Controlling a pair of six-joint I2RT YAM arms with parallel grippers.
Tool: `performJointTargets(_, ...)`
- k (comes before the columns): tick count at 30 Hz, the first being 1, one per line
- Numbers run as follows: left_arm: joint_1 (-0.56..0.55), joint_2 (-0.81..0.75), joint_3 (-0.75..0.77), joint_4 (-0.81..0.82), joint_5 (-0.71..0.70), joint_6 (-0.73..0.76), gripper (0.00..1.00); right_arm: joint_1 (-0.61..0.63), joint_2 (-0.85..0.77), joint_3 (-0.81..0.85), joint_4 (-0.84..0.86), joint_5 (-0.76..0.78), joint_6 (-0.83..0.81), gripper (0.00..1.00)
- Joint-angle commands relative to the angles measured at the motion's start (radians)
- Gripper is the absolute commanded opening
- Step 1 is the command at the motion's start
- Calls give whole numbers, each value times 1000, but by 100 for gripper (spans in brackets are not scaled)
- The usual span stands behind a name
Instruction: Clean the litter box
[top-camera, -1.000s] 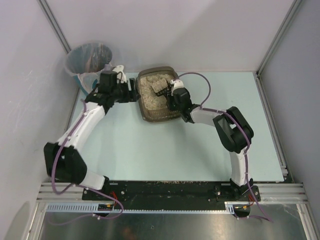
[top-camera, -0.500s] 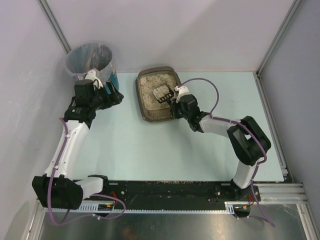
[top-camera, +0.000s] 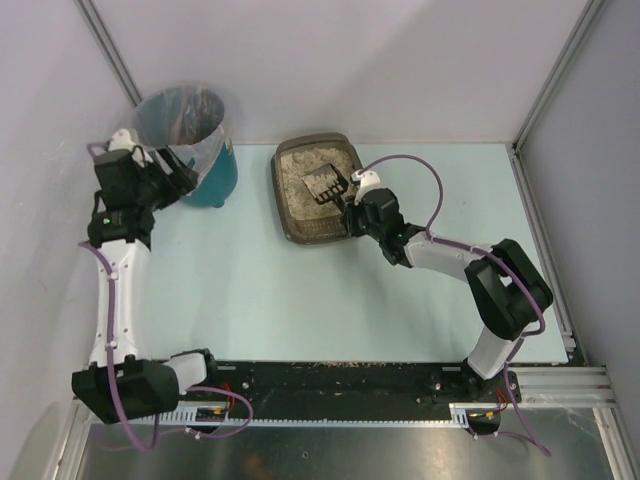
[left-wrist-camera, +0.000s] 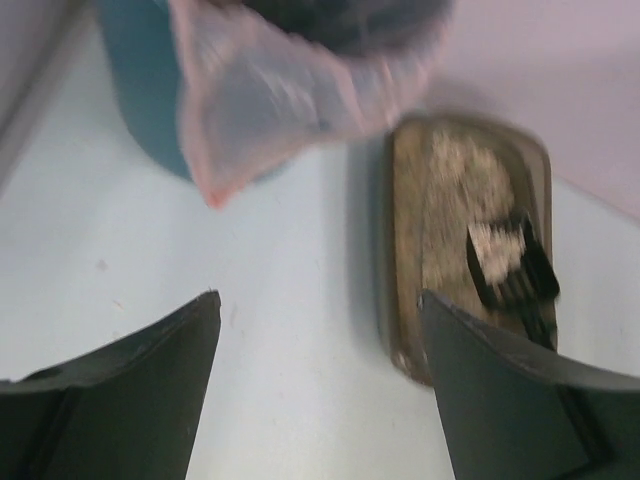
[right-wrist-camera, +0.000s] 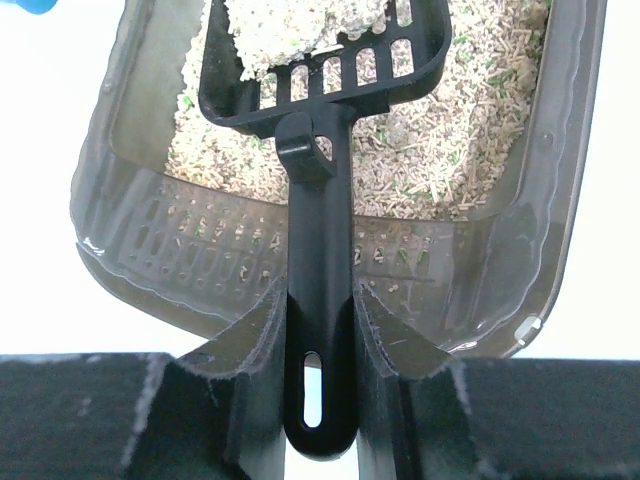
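Note:
The litter box is a grey-brown tray of beige granules at the back middle of the table, also seen in the left wrist view and the right wrist view. A black slotted scoop hangs over the granules with a clump of litter on its head. My right gripper is shut on the scoop's handle at the box's near right rim. My left gripper is open and holds nothing. It sits beside the teal bin, well left of the box.
A round teal bin with a clear plastic liner stands at the back left corner. Grey walls close in the left, back and right. A metal rail runs along the table's near edge.
My left arm has swung left, from the litter box's left rim to beside the bin, its jaws opening a little wider. My right gripper has shifted slightly toward me with the scoop.

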Motion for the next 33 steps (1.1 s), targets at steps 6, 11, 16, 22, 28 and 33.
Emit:
performJointTargets(6,166,202,224,-16,-71,-50,83,58,-82,9,19,86,-72,0)
performJointTargets(11,171,307,333,-13,-72,-68,82,69,-62,12,27,94,-95,0)
performJointTargets(16,172,408,416,-13,-74,-116,83,24,-56,15,18,56,43,0)
performJointTargets(22,172,470,427,9,-115,-186,82,69,-58,23,12,138,-25,0)
performJointTargets(28,174,525,431,91,-119,-234,83,92,-47,23,2,184,-2,0)
performJointTargets(33,175,533,412,133,-79,-292,80,98,-64,23,-17,204,3,0)
